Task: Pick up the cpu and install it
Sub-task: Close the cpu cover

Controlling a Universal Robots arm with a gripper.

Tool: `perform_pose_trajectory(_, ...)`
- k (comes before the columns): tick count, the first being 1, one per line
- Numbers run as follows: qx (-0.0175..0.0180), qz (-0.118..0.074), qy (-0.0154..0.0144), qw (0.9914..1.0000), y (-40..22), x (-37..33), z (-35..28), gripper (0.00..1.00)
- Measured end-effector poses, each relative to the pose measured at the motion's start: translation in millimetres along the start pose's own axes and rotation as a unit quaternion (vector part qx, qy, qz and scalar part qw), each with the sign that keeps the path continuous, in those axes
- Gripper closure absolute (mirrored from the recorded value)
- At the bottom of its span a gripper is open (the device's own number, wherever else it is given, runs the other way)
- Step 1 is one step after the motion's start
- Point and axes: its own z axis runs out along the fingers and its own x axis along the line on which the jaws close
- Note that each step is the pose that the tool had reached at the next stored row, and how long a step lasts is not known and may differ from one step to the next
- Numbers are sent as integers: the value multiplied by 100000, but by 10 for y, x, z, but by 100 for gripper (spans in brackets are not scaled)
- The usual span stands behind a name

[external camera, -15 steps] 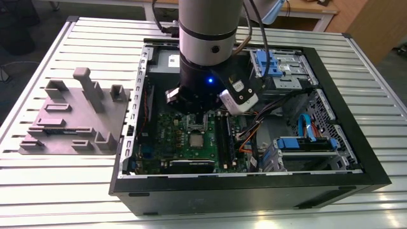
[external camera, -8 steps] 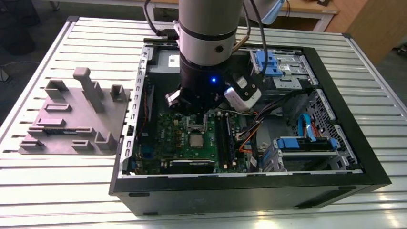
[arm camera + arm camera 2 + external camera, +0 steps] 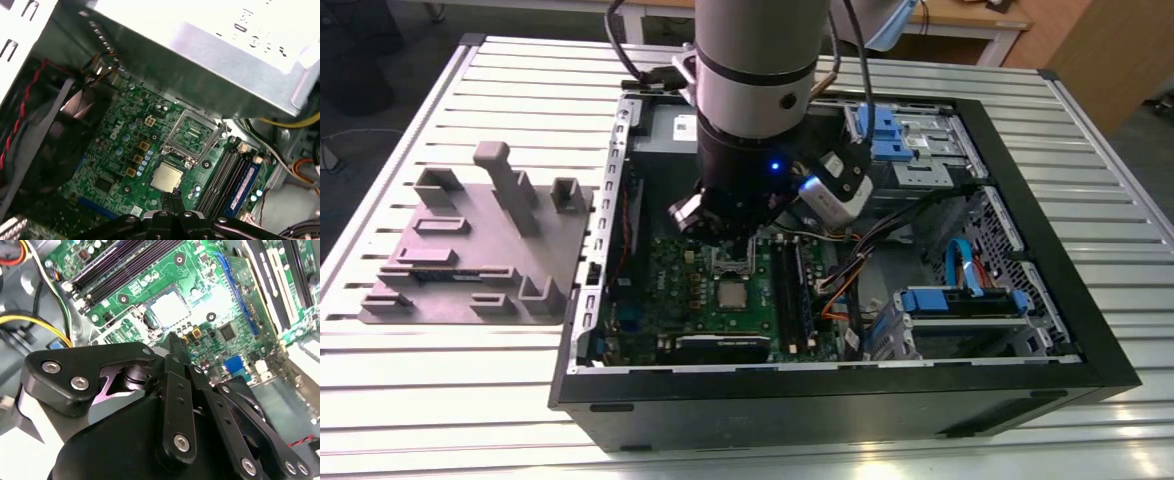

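The cpu (image 3: pixel 167 176) is a small square chip with a silvery top. It lies flat in the socket on the green motherboard (image 3: pixel 781 310) inside the open computer case. It also shows in the second wrist view as the cpu (image 3: pixel 167 307) and in the exterior view as the cpu (image 3: pixel 731 293). The silver socket frame (image 3: pixel 192 132) stands hinged open beside it. My gripper (image 3: pixel 172 196) hangs just above the board near the chip's edge. Its black fingers (image 3: pixel 173 347) are shut together with nothing between them.
A grey metal power supply box (image 3: pixel 200 60) overhangs the board. Memory slots (image 3: pixel 225 172) run beside the socket, and a black fan (image 3: pixel 60 140) with red and black wires sits nearby. Blue drive brackets (image 3: pixel 961 300) and cables fill the case's right side. A grey fixture block (image 3: pixel 474 250) rests on the slatted table.
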Motion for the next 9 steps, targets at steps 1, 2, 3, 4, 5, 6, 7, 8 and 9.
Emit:
perform_pose_trajectory(1,-12,-897,5,99996,0,0,2,90)
perform_pose_trajectory(2,-18,-1797,13,99984,0,0,3,90)
perform_pose_trajectory(3,-27,-2700,17,99964,0,0,4,90)
perform_pose_trajectory(4,-37,-3645,27,99934,0,0,6,90)
perform_pose_trajectory(5,-46,-4580,33,99895,0,0,8,90)
perform_pose_trajectory(6,-56,-5469,36,99850,0,0,10,90)
perform_pose_trajectory(7,-62,-6371,48,99797,0,0,11,90)
perform_pose_trajectory(8,-66,-7270,56,99735,0,0,13,90)
perform_pose_trajectory(9,-64,-8162,69,99666,0,0,15,90)
